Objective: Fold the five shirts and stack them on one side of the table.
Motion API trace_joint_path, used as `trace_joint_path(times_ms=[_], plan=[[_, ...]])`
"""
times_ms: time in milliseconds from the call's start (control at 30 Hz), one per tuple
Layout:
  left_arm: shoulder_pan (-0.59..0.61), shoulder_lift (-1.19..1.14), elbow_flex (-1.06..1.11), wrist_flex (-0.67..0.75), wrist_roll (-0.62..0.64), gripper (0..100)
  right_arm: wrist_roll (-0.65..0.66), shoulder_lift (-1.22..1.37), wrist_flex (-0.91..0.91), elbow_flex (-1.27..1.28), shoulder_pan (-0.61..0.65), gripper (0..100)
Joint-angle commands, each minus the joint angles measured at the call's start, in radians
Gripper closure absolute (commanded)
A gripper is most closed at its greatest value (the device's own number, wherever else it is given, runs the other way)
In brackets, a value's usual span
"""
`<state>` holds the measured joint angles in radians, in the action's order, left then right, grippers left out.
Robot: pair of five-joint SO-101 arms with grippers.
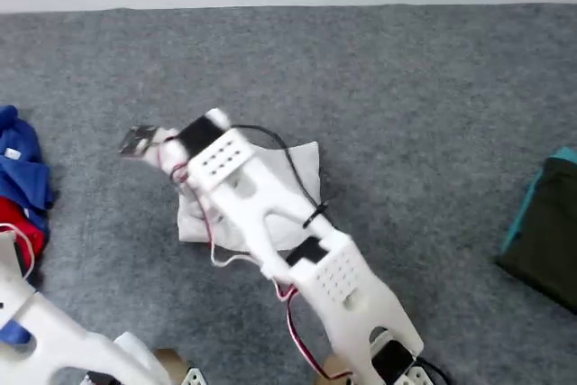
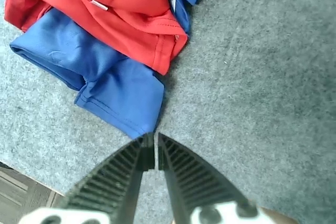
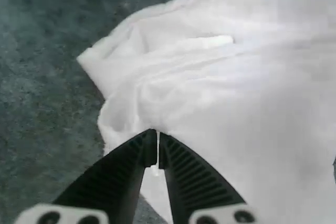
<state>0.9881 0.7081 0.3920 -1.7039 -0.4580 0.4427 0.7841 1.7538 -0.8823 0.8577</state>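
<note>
- White shirt (image 1: 302, 173) lying rumpled at mid-table in the high view, crossed by the right arm (image 1: 306, 250) stretched over it; wrist end near the shirt's far-left edge, jaws hard to make out from above.
- Well off to the white shirt's left, at the table edge, blue shirt (image 1: 20, 164) and red shirt (image 1: 16, 223) heaped together, both cut off by the frame, with the left arm (image 1: 54, 340) beside them. Well off to its right, a dark shirt with a teal edge (image 1: 545, 232), likewise cut off.
- Left wrist view: left gripper (image 2: 156, 139) with jaws pressed together on nothing, tips just short of a blue sleeve corner, red cloth lying over the blue beyond.
- Right wrist view: right gripper (image 3: 157, 134) with jaws together, tips at the white shirt's creased border, cloth running away ahead of them with no clear long axis. Judged the nearer arm for the next fold. No fabric plainly caught between the pads, though too close to be sure.
</note>
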Motion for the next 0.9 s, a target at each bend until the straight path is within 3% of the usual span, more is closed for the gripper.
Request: trace_joint_path(times_ms=[0, 167, 367, 567, 867], plan=[[-0.005, 0.014, -0.028, 0.017, -0.005, 98, -0.008, -0.173, 0.044, 0.035, 0.042, 98.8], [-0.005, 0.014, -0.028, 0.031, -0.008, 98, -0.009, -0.288, 0.039, 0.043, -0.082, 98.8], [-0.006, 0.014, -0.028, 0.031, -0.008, 97, -0.005, -0.200, 0.019, 0.043, -0.249, 98.8], [-0.006, 0.014, -0.028, 0.031, -0.008, 97, -0.005, -0.068, -0.036, 0.043, -0.203, 98.8], [-0.006, 0.014, -0.028, 0.032, -0.008, 97, -0.025, -0.048, 0.047, 0.120, 0.001, 98.8]])
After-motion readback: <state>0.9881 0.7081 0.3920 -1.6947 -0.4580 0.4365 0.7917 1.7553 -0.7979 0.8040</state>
